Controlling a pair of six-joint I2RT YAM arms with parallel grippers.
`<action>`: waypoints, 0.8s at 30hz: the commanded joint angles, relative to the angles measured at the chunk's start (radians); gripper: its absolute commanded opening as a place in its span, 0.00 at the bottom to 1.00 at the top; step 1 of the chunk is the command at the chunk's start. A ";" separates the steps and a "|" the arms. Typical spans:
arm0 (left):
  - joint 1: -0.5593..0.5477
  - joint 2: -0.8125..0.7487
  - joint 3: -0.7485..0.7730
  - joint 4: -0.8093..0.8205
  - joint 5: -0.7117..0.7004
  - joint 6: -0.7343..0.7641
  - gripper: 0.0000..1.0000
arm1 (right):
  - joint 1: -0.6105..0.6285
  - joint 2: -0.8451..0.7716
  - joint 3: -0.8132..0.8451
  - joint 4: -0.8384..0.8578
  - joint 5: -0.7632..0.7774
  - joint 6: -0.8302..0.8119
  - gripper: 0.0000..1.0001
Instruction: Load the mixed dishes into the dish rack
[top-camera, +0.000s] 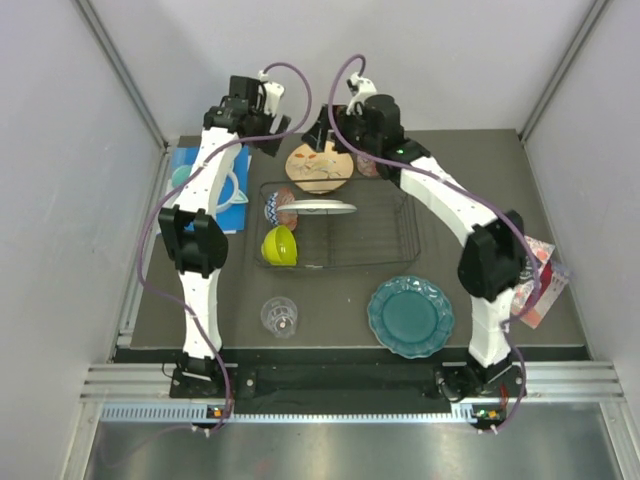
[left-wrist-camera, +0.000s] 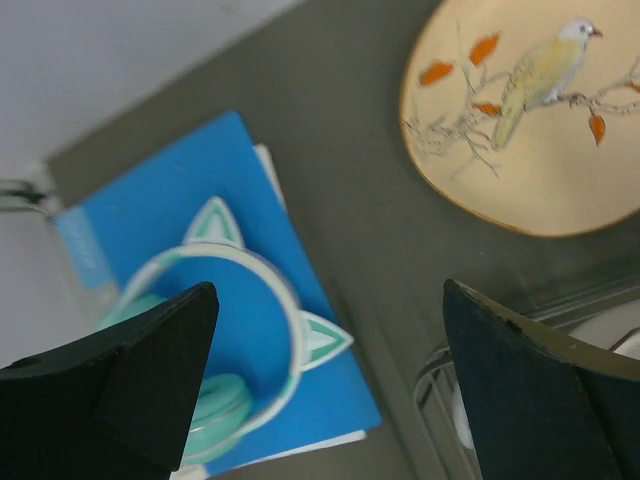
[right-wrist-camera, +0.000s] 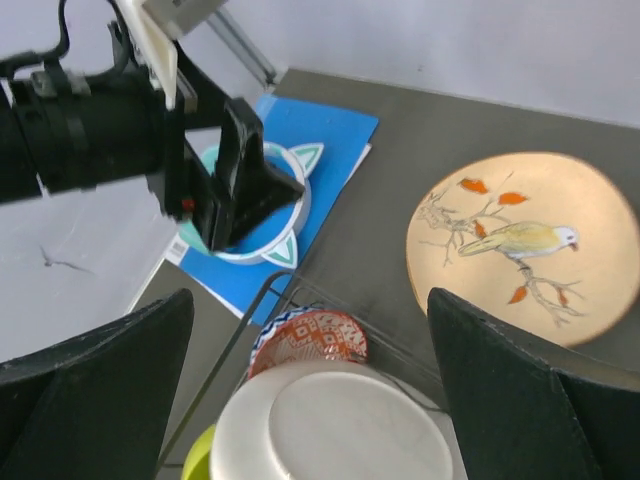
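Note:
The black wire dish rack (top-camera: 378, 238) holds a red-patterned bowl (top-camera: 277, 209), a white plate (top-camera: 322, 207) and a lime-green bowl (top-camera: 280, 245) at its left end. A cream plate with a bird (top-camera: 318, 168) lies flat on the table just behind the rack. In front of the rack lie a teal scalloped plate (top-camera: 410, 316) and a small clear glass (top-camera: 279, 316). My left gripper (left-wrist-camera: 328, 300) hangs open above the table between the headphones and the cream plate (left-wrist-camera: 530, 110). Behind the rack my right gripper (right-wrist-camera: 310, 300) is open, above the cream plate.
Teal cat-ear headphones (top-camera: 222, 190) lie on a blue card (top-camera: 190, 160) left of the rack. A printed card (top-camera: 540, 285) sits at the table's right edge behind the right arm. Grey walls close in the sides and back.

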 joint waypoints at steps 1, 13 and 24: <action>0.032 -0.025 -0.054 0.052 0.144 -0.113 0.97 | -0.037 0.202 0.210 0.048 -0.091 0.063 1.00; 0.043 0.034 -0.175 0.155 0.219 -0.165 0.95 | -0.097 0.410 0.291 0.053 -0.111 0.139 1.00; 0.020 -0.034 -0.364 0.175 0.250 -0.144 0.87 | -0.079 0.258 -0.041 0.111 -0.098 0.096 1.00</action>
